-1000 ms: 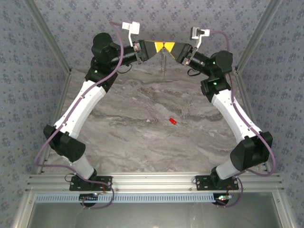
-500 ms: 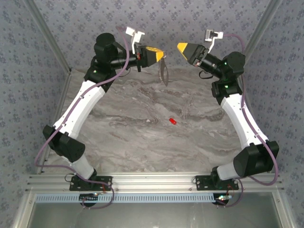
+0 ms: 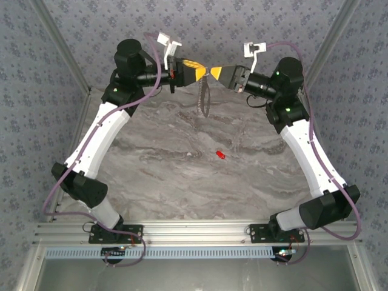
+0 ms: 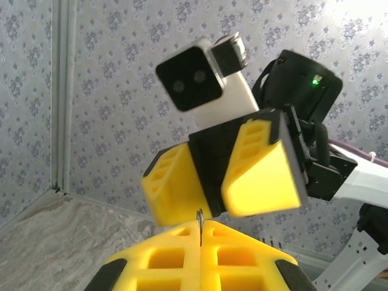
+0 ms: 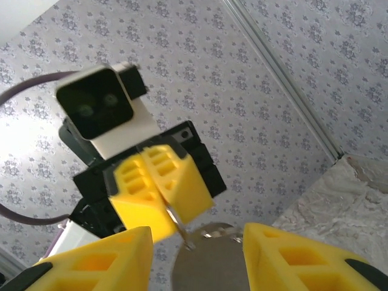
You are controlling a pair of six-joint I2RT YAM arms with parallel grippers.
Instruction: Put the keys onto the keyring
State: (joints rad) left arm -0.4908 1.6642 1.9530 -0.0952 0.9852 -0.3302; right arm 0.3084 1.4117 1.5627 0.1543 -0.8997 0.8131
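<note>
The keyring (image 3: pixel 203 100) hangs above the far side of the table as a dull grey loop. My left gripper (image 3: pixel 206 71) is shut on its top edge. The left wrist view shows the thin metal rim (image 4: pixel 199 223) pinched between that gripper's (image 4: pixel 200 227) closed yellow fingers. My right gripper (image 3: pixel 214 73) faces it tip to tip, open. In the right wrist view its fingers (image 5: pixel 197 235) stand apart on either side of the grey oval (image 5: pixel 212 264), touching nothing. A tiny red key (image 3: pixel 220 155) lies alone on the marble.
The marble table (image 3: pixel 182 176) is boxed in by patterned walls (image 3: pixel 36 91) at the left, right and back. An aluminium rail (image 3: pixel 194 233) with both arm bases runs along the near edge. The arms arch over the table's two sides.
The grippers were tip to tip, drew apart as the right one opened, and have come together again. The keyring stayed in the left gripper. The red key has not moved.
</note>
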